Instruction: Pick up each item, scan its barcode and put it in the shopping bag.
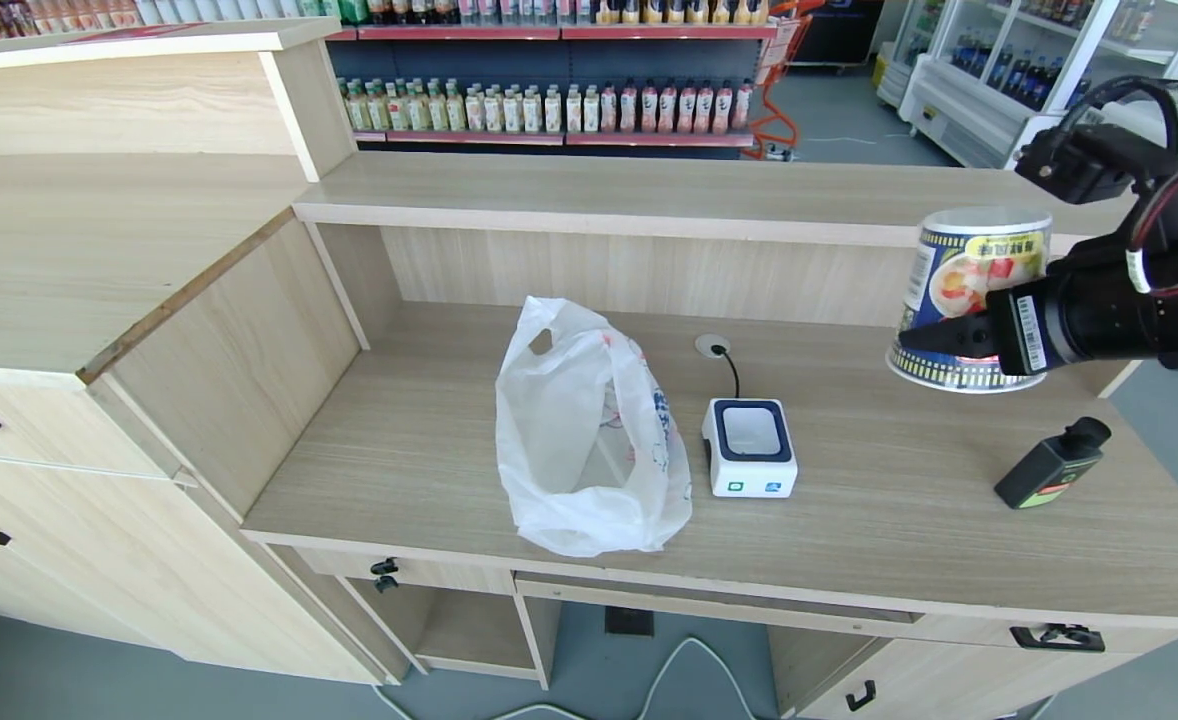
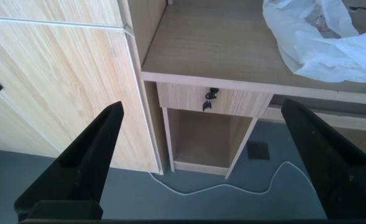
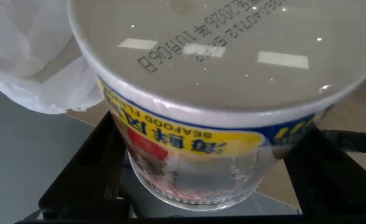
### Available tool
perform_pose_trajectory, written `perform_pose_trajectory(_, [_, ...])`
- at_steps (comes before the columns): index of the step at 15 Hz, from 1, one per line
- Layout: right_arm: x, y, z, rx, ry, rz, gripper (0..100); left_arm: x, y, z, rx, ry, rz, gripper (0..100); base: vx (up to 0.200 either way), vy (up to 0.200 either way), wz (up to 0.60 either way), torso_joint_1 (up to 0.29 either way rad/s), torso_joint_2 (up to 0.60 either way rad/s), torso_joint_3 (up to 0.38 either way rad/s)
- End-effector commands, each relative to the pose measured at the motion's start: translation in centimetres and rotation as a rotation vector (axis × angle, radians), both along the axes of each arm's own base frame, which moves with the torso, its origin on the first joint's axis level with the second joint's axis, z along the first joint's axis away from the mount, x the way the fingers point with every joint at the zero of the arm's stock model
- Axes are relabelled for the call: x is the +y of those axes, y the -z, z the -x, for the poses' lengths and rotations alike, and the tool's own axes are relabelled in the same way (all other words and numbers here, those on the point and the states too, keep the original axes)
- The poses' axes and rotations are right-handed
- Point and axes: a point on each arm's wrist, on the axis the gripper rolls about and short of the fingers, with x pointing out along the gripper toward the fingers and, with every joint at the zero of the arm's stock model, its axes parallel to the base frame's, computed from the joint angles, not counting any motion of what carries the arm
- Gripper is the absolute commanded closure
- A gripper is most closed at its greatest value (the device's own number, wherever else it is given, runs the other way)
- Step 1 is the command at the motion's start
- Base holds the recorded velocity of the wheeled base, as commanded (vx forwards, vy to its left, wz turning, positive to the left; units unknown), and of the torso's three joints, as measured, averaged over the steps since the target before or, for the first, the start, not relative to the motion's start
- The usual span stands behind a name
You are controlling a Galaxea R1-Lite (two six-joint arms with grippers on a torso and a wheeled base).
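Note:
My right gripper (image 1: 934, 338) is shut on an instant noodle cup (image 1: 971, 290) with a blue and yellow wrap, held upside down in the air above the counter's right part. Seen from the right wrist, the noodle cup (image 3: 201, 93) sits between the dark fingers (image 3: 89, 174). A white plastic shopping bag (image 1: 589, 430) stands open on the counter's middle. Just right of it lies the white barcode scanner (image 1: 749, 447). A dark green bottle (image 1: 1052, 465) lies on the counter at the right. My left gripper (image 2: 201, 168) hangs open, low, beside the counter's front left, with nothing between its fingers.
The wooden counter (image 1: 849, 520) has a raised back ledge (image 1: 649, 195) and a tall cabinet (image 1: 99, 250) on the left. A cable runs from the scanner to a grommet (image 1: 712, 345). Drawers and an open cubby (image 2: 207, 140) sit below the counter.

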Motion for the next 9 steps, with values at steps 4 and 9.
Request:
perform_pose_trajectory(4, [-1.51,-0.26,2.21,-0.014,0.053,-0.033,100,0.00,0.00,0.00,-0.001,-0.001,0.000,0,0.000,0.000,0.00,0.000,0.00,0.000])
perform_pose_trajectory(9, [-1.66,-0.52,2.52,-0.029,0.050,-0.035,100,0.00,0.00,0.00,-0.001,-0.001,0.000,0,0.000,0.000,0.00,0.000,0.00,0.000])
